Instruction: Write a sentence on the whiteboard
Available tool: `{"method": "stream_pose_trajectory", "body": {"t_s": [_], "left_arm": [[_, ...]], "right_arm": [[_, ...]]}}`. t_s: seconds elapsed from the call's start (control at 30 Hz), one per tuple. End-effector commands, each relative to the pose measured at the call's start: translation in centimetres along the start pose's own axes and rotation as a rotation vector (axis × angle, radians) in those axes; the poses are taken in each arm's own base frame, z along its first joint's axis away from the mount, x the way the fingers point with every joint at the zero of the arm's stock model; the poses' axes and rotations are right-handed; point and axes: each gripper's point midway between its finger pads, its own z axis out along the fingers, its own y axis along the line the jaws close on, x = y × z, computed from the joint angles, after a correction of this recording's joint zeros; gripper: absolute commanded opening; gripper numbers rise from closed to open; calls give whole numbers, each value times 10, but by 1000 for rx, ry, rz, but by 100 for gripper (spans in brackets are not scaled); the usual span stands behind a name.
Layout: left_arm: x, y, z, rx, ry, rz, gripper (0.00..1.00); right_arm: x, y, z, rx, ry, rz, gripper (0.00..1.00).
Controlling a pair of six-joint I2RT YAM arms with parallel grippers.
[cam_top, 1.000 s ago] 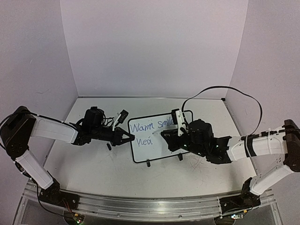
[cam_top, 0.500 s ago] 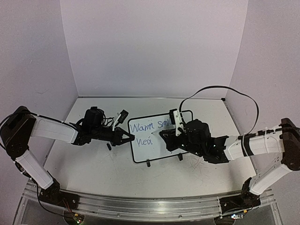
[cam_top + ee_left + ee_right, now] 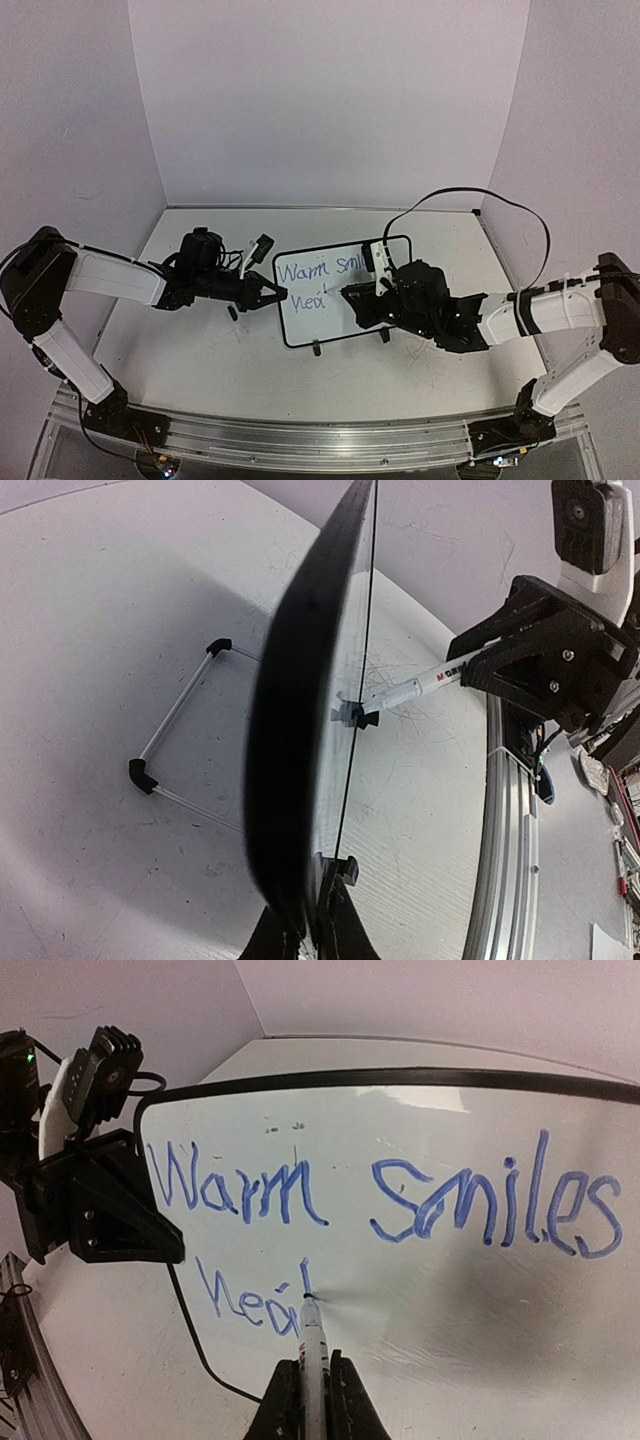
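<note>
Right now my left fingers [image 3: 270,293] are clamped on the left edge of the whiteboard [image 3: 335,322], which stands on its feet mid-table [image 3: 220,350]. My right fingers [image 3: 355,297] pinch a marker [image 3: 313,1345], its tip touching the board where the sentence [image 3: 305,271] stops, below "Warm smiles".

Table [image 3: 200,370]: white top, grey scuffs + scratches, walls along L, R and far edges. Whiteboard [image 3: 320,325] stands approx centre, tilted, on two black feet [image 3: 317,348] twd near edge. Small black bit [image 3: 232,312] just L of board, can't ID.
</note>
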Motion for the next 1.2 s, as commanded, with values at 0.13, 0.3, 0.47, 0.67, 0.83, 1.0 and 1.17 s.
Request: {"method": "stream_pose_trajectory", "body": {"t_s": [0.13, 0.3, 0.47, 0.67, 0.83, 1.0, 1.17], "left_arm": [[0, 27, -3, -129, -4, 18, 0], [0, 27, -3, -129, -4, 18, 0], [1, 27, -4, -131, -4, 17, 0], [1, 28, -3, -132, -3, 17, 0], [2, 29, -3, -135, -1, 16, 0], [3, 31, -4, -148, -1, 15, 0], [3, 32, -4, -155, 0, 19, 0]], "right_arm": [[23, -6, 2, 20, 50, 8, 0], [30, -7, 3, 23, 67, 9, 0], [34, -9, 1, 30, 76, 10, 0], [25, -13, -5, 56, 52, 1, 0], [-13, 0, -26, 3, -37, -18, 0], [-52, 26, -68, -163, -166, -48, 0], [-40, 10, -59, -97, -106, -149, 0]]}}
